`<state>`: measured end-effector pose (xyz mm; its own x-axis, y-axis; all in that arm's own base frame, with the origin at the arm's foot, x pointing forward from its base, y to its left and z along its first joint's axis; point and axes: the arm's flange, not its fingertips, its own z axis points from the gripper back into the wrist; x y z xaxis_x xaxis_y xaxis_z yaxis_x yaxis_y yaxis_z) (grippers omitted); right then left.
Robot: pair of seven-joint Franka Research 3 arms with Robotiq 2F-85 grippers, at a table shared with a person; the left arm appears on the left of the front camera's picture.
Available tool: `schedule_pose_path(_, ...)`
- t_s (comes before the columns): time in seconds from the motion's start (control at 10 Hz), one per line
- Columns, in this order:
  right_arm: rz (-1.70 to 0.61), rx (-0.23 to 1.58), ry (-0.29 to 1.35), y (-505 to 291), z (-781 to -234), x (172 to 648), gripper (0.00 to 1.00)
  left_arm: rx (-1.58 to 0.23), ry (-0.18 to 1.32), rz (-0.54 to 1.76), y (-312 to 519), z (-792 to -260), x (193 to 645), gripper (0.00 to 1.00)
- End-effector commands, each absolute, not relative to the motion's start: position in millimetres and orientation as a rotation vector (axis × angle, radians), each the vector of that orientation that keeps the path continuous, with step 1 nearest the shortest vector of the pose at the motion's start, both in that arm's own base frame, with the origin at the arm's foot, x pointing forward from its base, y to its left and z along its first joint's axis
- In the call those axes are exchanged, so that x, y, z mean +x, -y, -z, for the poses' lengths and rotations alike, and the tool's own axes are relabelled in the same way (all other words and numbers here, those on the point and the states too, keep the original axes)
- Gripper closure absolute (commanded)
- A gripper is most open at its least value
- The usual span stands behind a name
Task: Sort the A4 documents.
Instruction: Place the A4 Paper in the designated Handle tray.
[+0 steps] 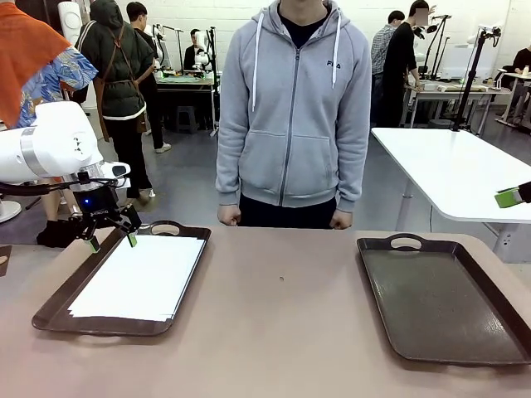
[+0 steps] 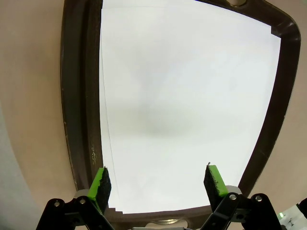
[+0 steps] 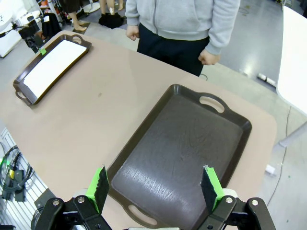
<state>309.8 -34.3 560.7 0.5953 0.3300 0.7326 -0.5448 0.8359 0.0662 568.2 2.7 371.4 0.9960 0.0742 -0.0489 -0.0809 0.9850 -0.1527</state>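
A stack of white A4 documents lies in the dark brown tray on the table's left side. My left gripper hangs open just above the far end of that tray, near its handle. In the left wrist view the documents spread out under the open left gripper, with a second sheet's edge showing along one side and nothing between the fingers. My right gripper is open and empty, high above the bare right tray. In the front view the right gripper pokes in at the right edge.
The right tray holds nothing. A person in a grey hoodie stands at the far table edge with both fists close to it. The brown tabletop lies bare between the trays. A white table stands behind on the right.
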Motion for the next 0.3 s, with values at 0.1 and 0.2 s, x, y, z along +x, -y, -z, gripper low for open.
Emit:
schedule_pose_path(0.1,-0.521,0.314,0.781,34.3,-558.7,311.0,0.00,-0.136,-0.053,-0.069,-4.6,-371.8,567.5,0.00)
schedule_pose_path(0.2,-0.521,0.314,0.781,34.3,-558.7,311.0,0.00,-0.136,-0.053,-0.069,-4.6,-371.8,567.5,0.00)
